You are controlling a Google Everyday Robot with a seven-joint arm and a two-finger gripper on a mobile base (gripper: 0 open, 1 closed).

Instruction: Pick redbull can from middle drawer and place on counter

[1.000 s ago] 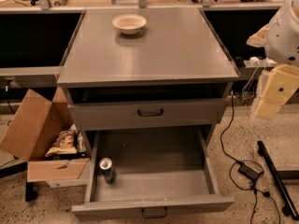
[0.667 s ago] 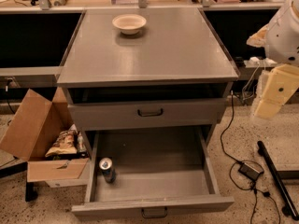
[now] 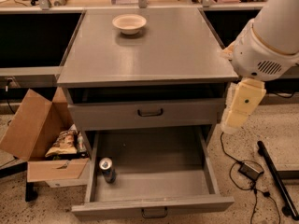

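Leftward and a little lower the arm had swung, bringing its cream-coloured gripper [image 3: 233, 119] closer to the cabinet's right side. The gripper hung beside the right end of the upper drawer [image 3: 149, 112], above the right wall of the open bottom drawer [image 3: 159, 174] and clear of everything. It was spread fully open.

Nothing else had shifted. The can [image 3: 106, 169] stood upright in the front left corner of the open drawer, just beside the left wall, its silver top facing up. The grey tabletop [image 3: 154, 55] carried only a cream bowl [image 3: 129, 23] near its far edge. On the floor to the left sat an open cardboard box [image 3: 28, 129] with snack bags [image 3: 63, 143] in it. A black power adapter [image 3: 250, 170] with its cable lay on the floor to the right.
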